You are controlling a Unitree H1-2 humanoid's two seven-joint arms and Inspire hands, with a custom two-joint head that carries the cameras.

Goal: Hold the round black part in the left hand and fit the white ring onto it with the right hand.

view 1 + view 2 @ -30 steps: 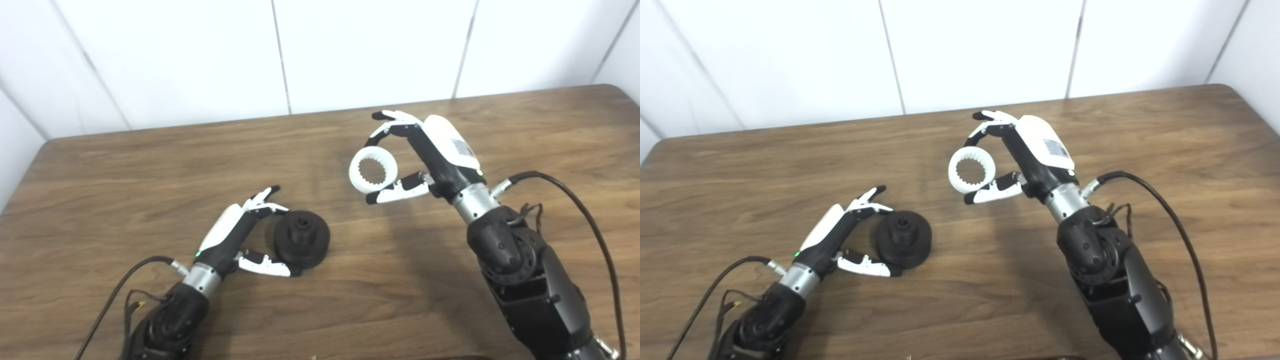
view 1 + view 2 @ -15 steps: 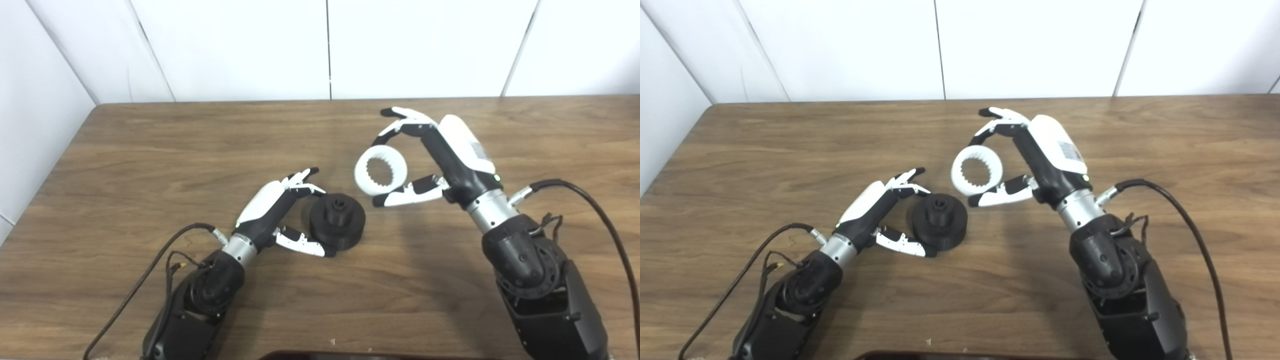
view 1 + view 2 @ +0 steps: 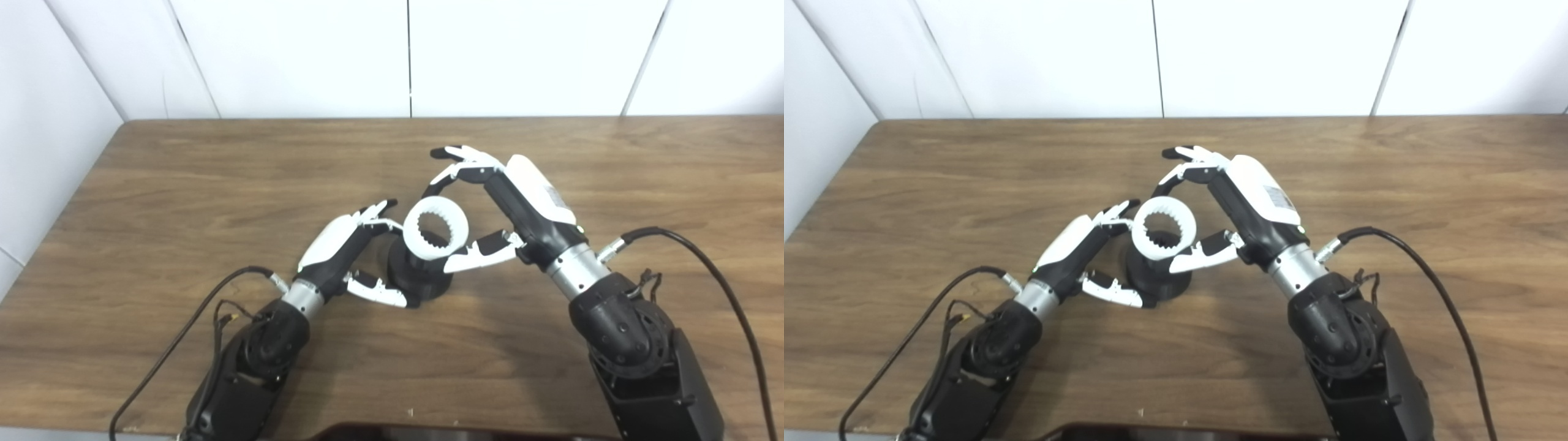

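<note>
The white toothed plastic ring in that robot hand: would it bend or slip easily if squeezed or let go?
The white toothed plastic ring looks thick-walled and keeps its round shape in the right robot hand, so it is probably stiff. It is pinched only at its rim, so it might slip. Being round, it would likely roll across the wooden table if dropped on edge.

You've got a brown wood-grain table [image 3: 184, 184] backed by a white panelled wall [image 3: 294, 55], its dark vertical seams showing.
</note>
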